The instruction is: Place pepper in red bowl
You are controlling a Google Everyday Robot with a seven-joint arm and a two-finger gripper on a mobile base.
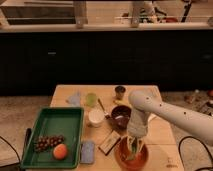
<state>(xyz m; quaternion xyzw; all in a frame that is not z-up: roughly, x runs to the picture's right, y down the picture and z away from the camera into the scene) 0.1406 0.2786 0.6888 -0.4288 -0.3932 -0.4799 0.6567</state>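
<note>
The red bowl (131,159) is a wide orange-red bowl at the table's front edge, right of centre. My gripper (133,146) hangs from the white arm at a slant down into this bowl. A slender green pepper (132,153) shows inside the bowl, right under the gripper. I cannot tell whether the gripper still touches it, but it is opening and does not hold it.
A smaller dark maroon bowl (121,114) sits just behind the red bowl. A green tray (50,125) on the left holds grapes (46,142) and a round orange fruit (60,151). A white cup (95,118), green cup (90,99), dark cup (119,92), blue packet (87,151) and dark bar (109,143) stand around.
</note>
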